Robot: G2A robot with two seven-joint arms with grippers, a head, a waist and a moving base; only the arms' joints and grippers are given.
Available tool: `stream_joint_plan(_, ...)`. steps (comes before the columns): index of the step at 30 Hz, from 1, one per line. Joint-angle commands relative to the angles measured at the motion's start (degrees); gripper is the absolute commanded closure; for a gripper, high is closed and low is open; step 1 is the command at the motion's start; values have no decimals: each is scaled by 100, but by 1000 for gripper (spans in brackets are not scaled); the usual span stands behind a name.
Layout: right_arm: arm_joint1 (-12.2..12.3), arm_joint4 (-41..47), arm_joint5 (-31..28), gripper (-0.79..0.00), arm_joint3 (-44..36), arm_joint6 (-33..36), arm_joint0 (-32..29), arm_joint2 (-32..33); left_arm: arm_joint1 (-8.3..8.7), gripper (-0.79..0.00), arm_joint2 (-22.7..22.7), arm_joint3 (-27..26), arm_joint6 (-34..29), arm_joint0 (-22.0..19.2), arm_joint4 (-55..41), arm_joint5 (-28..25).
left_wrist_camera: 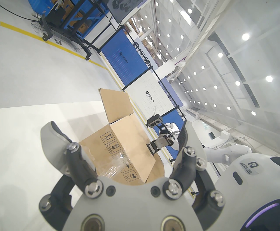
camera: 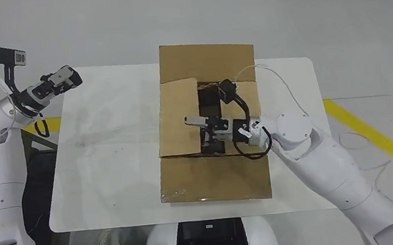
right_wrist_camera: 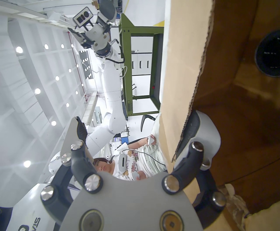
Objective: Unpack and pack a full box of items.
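A brown cardboard box (camera: 182,124) stands in the middle of the white table (camera: 108,175), with its far and near flaps folded outward. One side flap (right_wrist_camera: 181,65) lies partly over the opening. My right gripper (camera: 208,130) is at that opening, open, straddling the flap's torn edge. In the right wrist view the right gripper (right_wrist_camera: 135,120) has one finger inside the box and the other outside. A dark round object (right_wrist_camera: 268,54) and crumpled paper (right_wrist_camera: 236,203) lie inside. My left gripper (camera: 69,77) hangs open above the table's far left corner, well away from the box (left_wrist_camera: 122,140).
Bare tabletop stretches left of the box and along the right edge (camera: 304,183). Clear tape (left_wrist_camera: 113,166) clings to the box's near corner. A yellow floor line (camera: 371,133) runs right of the table. A green metal frame (right_wrist_camera: 140,72) stands beyond the left arm.
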Motion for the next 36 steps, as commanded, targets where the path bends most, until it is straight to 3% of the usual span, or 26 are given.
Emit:
stream_joint_plan(1, -3, 11, -39, -785, -105, 38, 4, 36, 0, -785, 0, 0, 0, 0, 0, 0)
stream_joint_plan(14, -287, -33, -124, -785, -122, -48, 590, -555, 0, -785, 0, 0, 0, 0, 0, 0)
stream_joint_plan(36, -1054, -440, 37, -785, 348, -494, 1628, -1860, 0, -785, 0, 0, 0, 0, 0, 0)
